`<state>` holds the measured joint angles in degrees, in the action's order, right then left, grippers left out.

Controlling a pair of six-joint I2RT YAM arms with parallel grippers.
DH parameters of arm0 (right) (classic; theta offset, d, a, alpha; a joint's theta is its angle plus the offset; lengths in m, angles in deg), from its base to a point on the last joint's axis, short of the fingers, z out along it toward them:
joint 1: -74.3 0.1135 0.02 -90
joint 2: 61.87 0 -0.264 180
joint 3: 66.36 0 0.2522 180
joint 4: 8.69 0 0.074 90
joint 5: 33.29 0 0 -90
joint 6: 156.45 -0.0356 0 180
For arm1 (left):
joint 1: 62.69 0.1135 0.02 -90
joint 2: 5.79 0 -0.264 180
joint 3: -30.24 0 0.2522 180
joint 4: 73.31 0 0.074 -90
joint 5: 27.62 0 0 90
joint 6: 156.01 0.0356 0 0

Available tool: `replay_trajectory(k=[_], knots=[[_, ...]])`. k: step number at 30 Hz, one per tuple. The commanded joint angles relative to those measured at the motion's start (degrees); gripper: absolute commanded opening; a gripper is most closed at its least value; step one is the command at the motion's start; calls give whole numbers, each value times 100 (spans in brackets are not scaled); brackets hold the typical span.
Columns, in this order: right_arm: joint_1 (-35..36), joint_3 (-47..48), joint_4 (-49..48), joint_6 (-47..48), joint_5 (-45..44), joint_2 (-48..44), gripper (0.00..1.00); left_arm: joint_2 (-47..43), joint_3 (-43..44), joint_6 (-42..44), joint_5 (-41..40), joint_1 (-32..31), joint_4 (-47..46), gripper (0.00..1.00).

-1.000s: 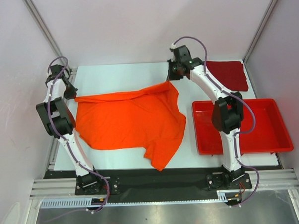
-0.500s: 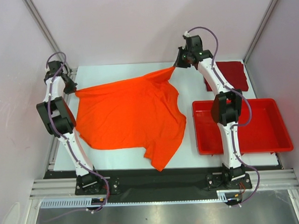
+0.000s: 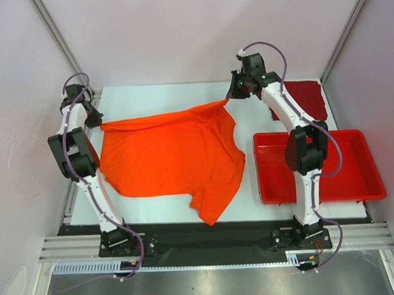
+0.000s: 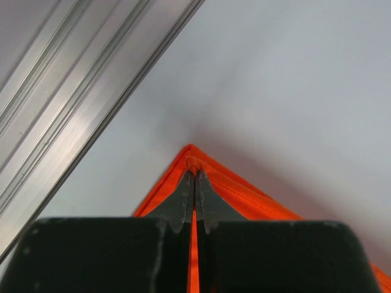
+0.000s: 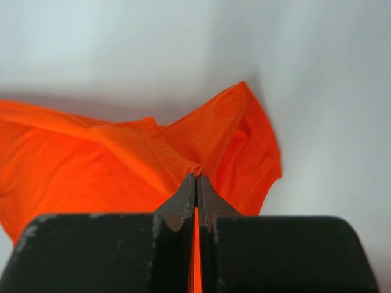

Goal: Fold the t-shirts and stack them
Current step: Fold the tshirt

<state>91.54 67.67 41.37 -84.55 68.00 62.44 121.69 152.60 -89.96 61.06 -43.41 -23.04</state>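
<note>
Far left of the red tray [image 3: 325,197], the left gripper [image 4: 194,174] pinches a hemmed corner of the orange t-shirt [image 3: 171,155], jaws pressed tight on it; its black body hides the cloth beneath. The shirt is soft matte knit, spread over the white table [image 3: 149,97] left of the tray, its far edge lifted and taut. Past the tray's far left corner, the right gripper [image 5: 196,176] is clamped on another bunched, wrinkled corner. The dark red t-shirt [image 3: 309,98], a folded square, lies behind the tray, partly covered by the right arm. The tray is rigid, glossy plastic.
</note>
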Motion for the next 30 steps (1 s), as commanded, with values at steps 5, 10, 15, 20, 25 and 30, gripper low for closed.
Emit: replay_trajectory(k=[5, 10, 15, 20, 25, 30], knots=[[140, -1074, -61, 18, -153, -1268, 0, -742, -488, -22, -158, 40, -232, 0], [140, -1602, -17, -52, -109, -1628, 0, -987, -945, -40, -263, 31, -319, 0], [157, -2225, -96, -105, -65, -1884, 0, -1138, -1244, -22, -342, 31, -364, 0], [201, -2824, -298, -263, 5, -2130, 0, -1173, -1367, -40, -334, 31, -408, 0], [333, -3176, -395, -325, 22, -2192, 0, -1111, -1446, -84, -342, 5, -417, 0], [377, -3378, -430, -290, -65, -2209, 0, -1173, -1605, -93, -413, -13, -469, 0]])
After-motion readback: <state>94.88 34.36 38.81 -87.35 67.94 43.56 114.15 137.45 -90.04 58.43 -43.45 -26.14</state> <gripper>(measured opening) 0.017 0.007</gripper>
